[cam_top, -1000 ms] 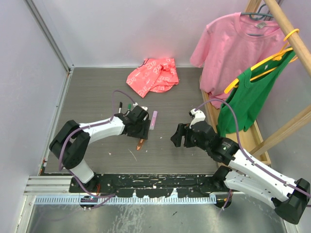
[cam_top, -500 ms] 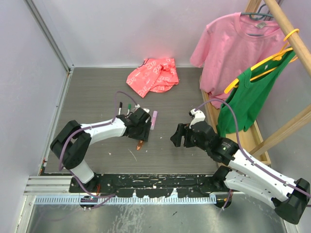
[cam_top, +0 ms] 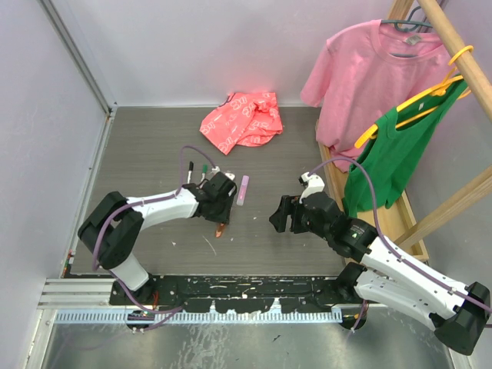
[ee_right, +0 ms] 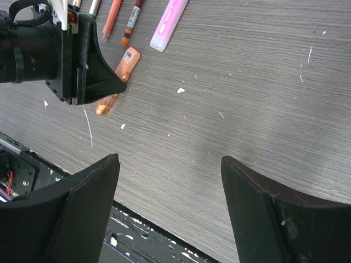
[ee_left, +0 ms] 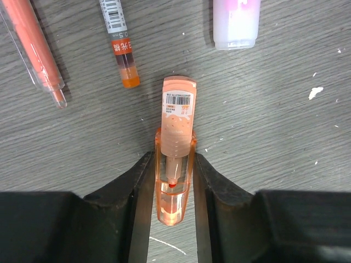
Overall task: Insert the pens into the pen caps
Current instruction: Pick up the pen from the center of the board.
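Observation:
A short orange pen [ee_left: 178, 118] lies on the dark table with its tip inside a clear orange pen cap [ee_left: 173, 203]. My left gripper [ee_left: 174, 164] is shut on that cap, one finger against each side. Beyond it lie a salmon-orange pen [ee_left: 38, 46], a dark red pen [ee_left: 122, 49] and a pink highlighter [ee_left: 236, 22]. From above, the left gripper [cam_top: 223, 207] sits over the orange pen [cam_top: 221, 228], with the highlighter [cam_top: 244, 190] just right of it. My right gripper [cam_top: 286, 215] hovers open and holds nothing, to the right of the pens.
A red patterned cloth [cam_top: 242, 119] lies at the back of the table. A wooden rack [cam_top: 453, 54] with a pink T-shirt [cam_top: 369, 77] and a green T-shirt [cam_top: 400, 150] stands on the right. Small white scraps [ee_right: 180, 90] dot the table.
The left gripper's jaws have closed in on the orange cap. The right arm has not moved.

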`<state>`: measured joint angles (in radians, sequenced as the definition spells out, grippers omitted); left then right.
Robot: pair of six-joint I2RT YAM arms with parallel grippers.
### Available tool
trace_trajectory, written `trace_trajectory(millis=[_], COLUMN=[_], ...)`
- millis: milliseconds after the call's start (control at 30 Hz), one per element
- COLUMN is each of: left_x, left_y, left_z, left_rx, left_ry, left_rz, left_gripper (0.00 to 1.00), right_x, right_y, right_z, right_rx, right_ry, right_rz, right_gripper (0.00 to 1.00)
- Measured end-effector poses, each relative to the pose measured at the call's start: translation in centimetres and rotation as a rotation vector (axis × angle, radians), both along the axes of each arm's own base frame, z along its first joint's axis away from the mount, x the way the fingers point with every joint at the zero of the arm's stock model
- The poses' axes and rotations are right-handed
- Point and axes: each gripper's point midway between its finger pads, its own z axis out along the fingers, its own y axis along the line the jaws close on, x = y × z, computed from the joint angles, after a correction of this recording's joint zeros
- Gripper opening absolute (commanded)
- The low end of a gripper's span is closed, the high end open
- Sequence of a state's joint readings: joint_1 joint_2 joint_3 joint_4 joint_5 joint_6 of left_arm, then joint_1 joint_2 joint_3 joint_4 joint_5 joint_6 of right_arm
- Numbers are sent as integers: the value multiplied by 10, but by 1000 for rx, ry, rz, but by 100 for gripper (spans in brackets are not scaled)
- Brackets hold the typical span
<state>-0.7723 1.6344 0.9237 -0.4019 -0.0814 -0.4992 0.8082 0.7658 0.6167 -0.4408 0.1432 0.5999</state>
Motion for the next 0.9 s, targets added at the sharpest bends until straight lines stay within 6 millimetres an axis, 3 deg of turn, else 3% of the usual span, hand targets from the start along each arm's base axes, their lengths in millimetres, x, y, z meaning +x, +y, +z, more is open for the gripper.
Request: trace_trajectory(millis=[400, 900], left_x=[-9, -17], left_y=[4, -4], left_z=[8, 108], left_rx=[-34, -280], left_ry=[-11, -242], left_rz=[-11, -115], left_gripper=[27, 25], right_x=[0, 3], right_y=[0, 6], right_z=[-1, 7], right_rx=[2, 38], right_ry=[0, -24], right_rz=[-1, 5], right_gripper=[80, 80])
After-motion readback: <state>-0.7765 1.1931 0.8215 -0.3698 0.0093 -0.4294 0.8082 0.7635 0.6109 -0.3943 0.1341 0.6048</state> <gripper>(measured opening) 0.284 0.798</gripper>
